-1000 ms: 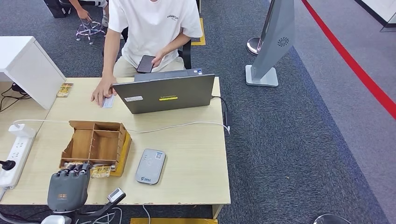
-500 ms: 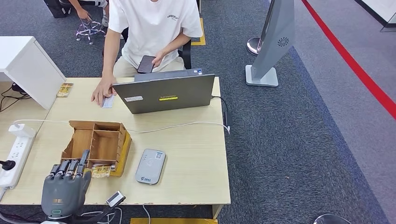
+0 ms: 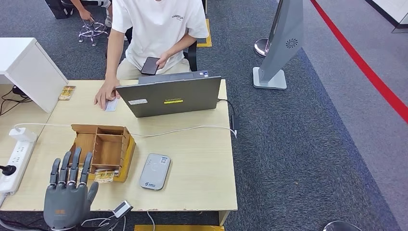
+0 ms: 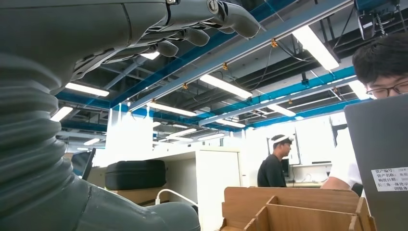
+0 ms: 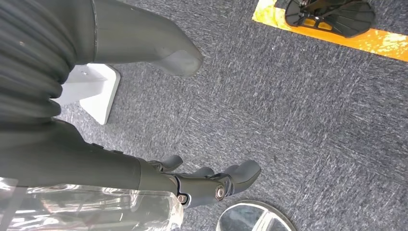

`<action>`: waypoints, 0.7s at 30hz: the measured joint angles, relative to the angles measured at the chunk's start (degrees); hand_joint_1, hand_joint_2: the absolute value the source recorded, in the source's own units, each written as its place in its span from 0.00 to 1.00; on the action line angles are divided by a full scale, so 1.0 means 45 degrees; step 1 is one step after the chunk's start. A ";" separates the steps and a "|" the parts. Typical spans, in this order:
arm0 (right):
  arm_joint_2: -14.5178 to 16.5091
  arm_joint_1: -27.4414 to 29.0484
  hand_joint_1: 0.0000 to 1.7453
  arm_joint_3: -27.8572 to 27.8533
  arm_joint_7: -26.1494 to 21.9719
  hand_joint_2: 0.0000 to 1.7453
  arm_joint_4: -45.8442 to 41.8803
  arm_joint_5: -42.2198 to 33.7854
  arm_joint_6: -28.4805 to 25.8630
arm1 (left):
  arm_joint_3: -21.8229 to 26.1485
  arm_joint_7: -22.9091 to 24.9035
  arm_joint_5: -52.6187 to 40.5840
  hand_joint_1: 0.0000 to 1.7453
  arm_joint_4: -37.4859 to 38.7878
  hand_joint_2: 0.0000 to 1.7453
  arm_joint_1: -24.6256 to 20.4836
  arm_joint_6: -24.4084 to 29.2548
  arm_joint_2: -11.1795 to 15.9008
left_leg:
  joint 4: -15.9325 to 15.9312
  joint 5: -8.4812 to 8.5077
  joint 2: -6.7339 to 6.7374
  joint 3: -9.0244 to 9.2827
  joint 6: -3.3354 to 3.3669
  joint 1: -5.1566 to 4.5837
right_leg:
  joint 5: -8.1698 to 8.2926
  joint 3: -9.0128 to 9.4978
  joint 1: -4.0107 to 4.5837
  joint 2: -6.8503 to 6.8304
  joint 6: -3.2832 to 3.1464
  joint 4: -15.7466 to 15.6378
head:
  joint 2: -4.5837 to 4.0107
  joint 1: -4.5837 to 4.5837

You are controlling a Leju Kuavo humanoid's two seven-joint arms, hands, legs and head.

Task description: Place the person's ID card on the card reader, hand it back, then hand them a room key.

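Left hand (image 3: 67, 199), empty with fingers spread, hovers at the near table edge; the small pale ID card (image 3: 111, 104) lies far ahead beyond the wooden compartment box (image 3: 101, 149), under the person's hand (image 3: 105, 96)

the id card (image 3: 111, 104) is a small pale blue-white card lying flat on the far side of the table, partly under the person's fingers, just left of the laptop. the card reader (image 3: 155, 171) is a flat grey slab with rounded corners and a blue label, lying face up near the table's front edge, just right of the wooden organizer. the room key cards (image 3: 103, 176), yellowish and patterned, lie at the organizer's front, partly hidden.
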 joint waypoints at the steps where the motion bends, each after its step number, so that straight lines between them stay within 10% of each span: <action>1: 0.0000 0.0006 0.00 0.0005 0.0007 1.00 -0.0001 -0.0001 0.0000 | -0.0022 0.0001 0.0000 0.00 -0.0001 1.00 0.0000 -0.0006 0.0007 | 0.0000 0.0000 0.0000 0.0000 0.0000 0.0000 | 0.0000 0.0000 0.0000 0.0000 0.0000 0.0000 | 0.0000 0.0000; 21: 0.0000 0.0068 0.00 0.0158 0.0078 1.00 -0.0002 -0.0001 -0.0004 | -0.0160 0.0416 0.1364 0.00 0.1501 1.00 -0.0778 -0.2415 0.0296 | 0.0000 0.0002 0.0000 0.0001 0.0000 0.0001 | 0.0001 0.0000 0.0000 0.0000 -0.0001 0.0001 | 0.0000 0.0000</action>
